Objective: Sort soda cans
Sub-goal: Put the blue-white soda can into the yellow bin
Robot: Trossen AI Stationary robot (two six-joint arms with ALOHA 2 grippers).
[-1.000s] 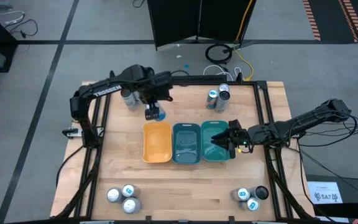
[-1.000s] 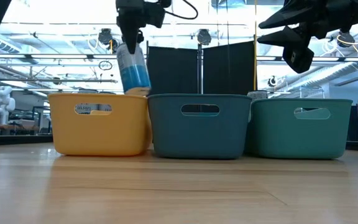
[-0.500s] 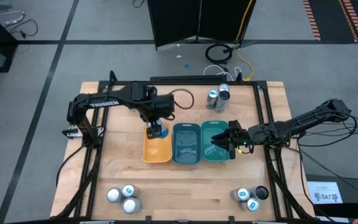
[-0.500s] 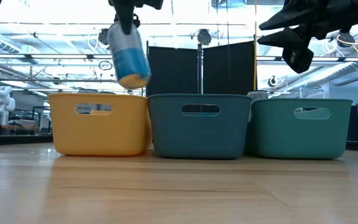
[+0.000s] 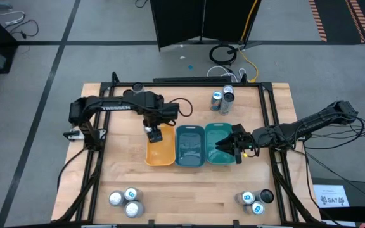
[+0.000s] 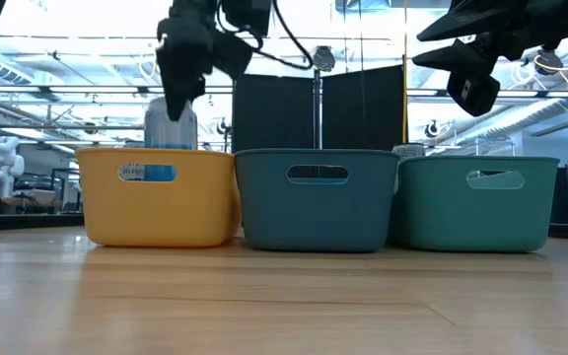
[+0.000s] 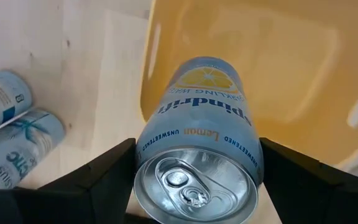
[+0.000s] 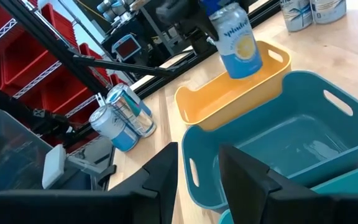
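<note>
My left gripper [image 5: 152, 132] points down over the far end of the yellow tray [image 5: 161, 152] and is shut on a blue and silver soda can [image 7: 197, 137]. In the low view the can [image 6: 171, 123] stands partly below the tray's rim. My right gripper [image 5: 233, 144] hovers open above the green tray [image 5: 215, 155], touching nothing. The dark teal tray [image 5: 189, 145] sits between those two trays. Other soda cans stand in groups at the far side [image 5: 222, 98], the near left [image 5: 124, 201] and the near right [image 5: 255, 201]. My left gripper pinches the can's side wall just below its top rim [image 7: 143, 155] between its two fingers [image 7: 98, 177], one on each side. The fingers come from above, pointing down. The can hangs upright, its lower part inside the yellow tray; whether its base touches the tray floor I cannot tell.
Two more cans [image 7: 11, 124] are on the wood left of the yellow tray's far end. The three trays stand side by side at the table's middle. Black frame rails [image 5: 100, 158] run along the table's left and right sides.
My left gripper has carried the can from beyond the yellow tray's far end toward the table's near edge and down. The can was tilted half a second ago; it now hangs upright and has sunk partly into the tray.
</note>
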